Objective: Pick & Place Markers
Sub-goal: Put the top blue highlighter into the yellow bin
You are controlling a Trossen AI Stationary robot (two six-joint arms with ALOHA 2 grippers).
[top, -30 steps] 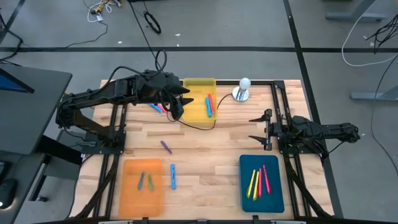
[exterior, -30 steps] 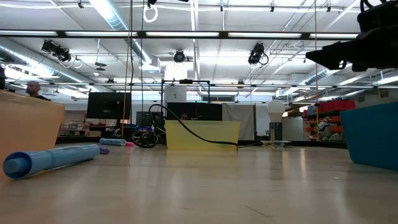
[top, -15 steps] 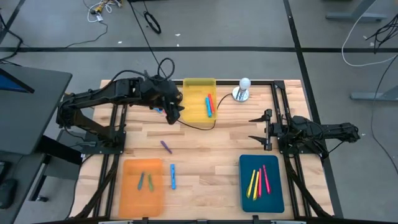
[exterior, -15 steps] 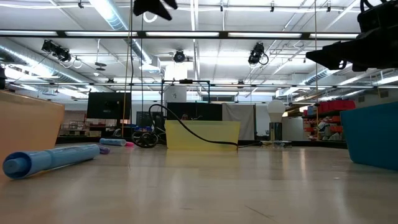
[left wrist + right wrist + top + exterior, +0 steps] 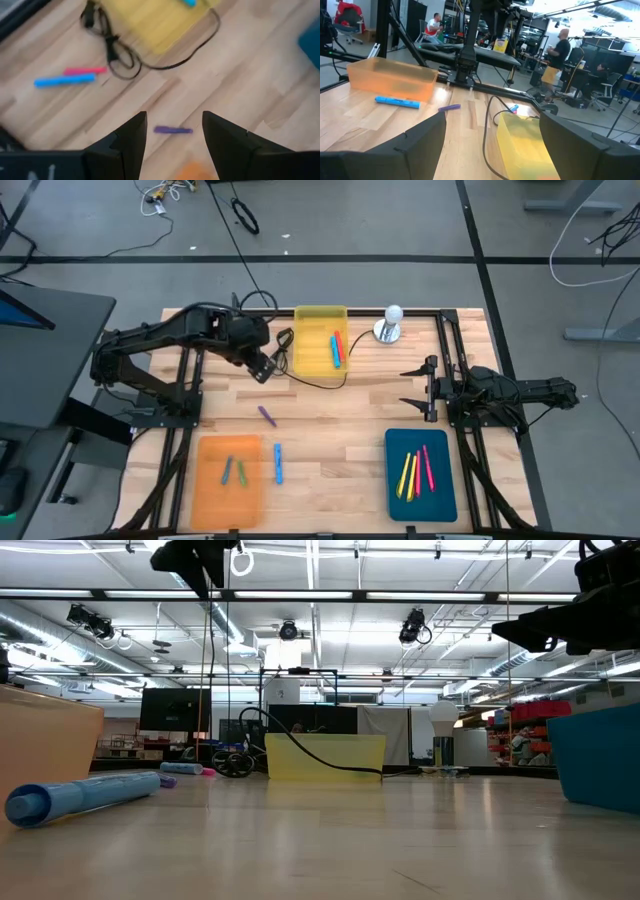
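My left gripper (image 5: 262,370) hangs open above the table's far left part, left of the yellow tray (image 5: 318,340), which holds a blue and a red marker (image 5: 335,348). Its wrist view looks down past the gripper (image 5: 175,117) on a blue marker (image 5: 65,80), a pink marker (image 5: 85,71) and a purple marker (image 5: 172,130), all lying flat on the wood. Another blue marker (image 5: 278,463) lies beside the orange tray (image 5: 228,478), which holds two markers. The teal tray (image 5: 420,475) holds several yellow and pink ones. My right gripper (image 5: 404,386) waits open at the right edge.
A thin black cable (image 5: 322,382) loops from the far edge past the yellow tray's near side. A white ball on a metal base (image 5: 392,323) stands right of that tray. Bare wood (image 5: 340,430) lies between the three trays. People show in the room behind.
My left gripper has moved from the yellow tray's near left corner toward the table's left and turned about, now covering the spot in the high view where the pink and blue markers lay. No marker has moved.
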